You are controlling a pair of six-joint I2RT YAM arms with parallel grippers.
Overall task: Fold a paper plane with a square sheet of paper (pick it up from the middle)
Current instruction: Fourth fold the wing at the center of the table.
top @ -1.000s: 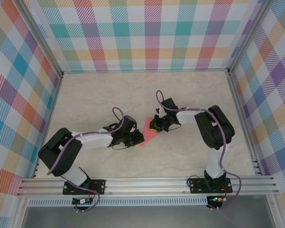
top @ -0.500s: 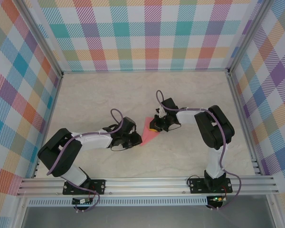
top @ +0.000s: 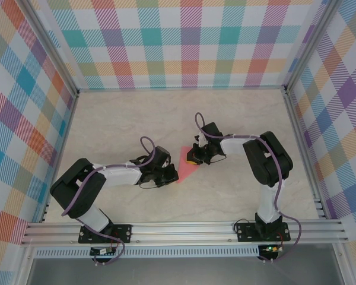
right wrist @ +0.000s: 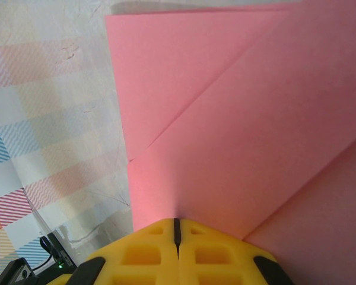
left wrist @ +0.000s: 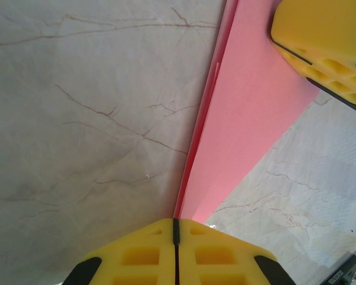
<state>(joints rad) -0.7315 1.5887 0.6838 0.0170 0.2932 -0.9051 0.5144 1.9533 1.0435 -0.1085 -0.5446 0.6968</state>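
— Place of the sheet of paper (top: 187,169)?

— Lay folded on the tabletop (top: 166,119), near its middle, between the two arms in the top view. Narrowed to a point toward 7 o'clock and widened toward 1 o'clock. Looked salmon pink, with a diagonal crease across overlapped layers in the right wrist view.

— And the left tool (top: 173,173)?

— Sat at 8 o'clock of the sheet, at the narrow tip. Pinched that end between yellow pads, with the darker folded edge running straight into the seam in the left wrist view.

— The right tool (top: 191,158)?

— Stood at 1 o'clock of the sheet, at the wide end. Had its pads pressed together, tips touching the pink surface. Could not tell of any layer caught between them.

— Anything more from the left wrist?

— Caught one yellow pad of the right tool at 1 o'clock, resting on the sheet's far end. Showed veined marble tabletop at 9 o'clock and at 4 o'clock of the fold.

— Further out?

— Saw checked walls (top: 190,41) in many colours on three sides, and aluminium rails (top: 184,228) along the near edge.
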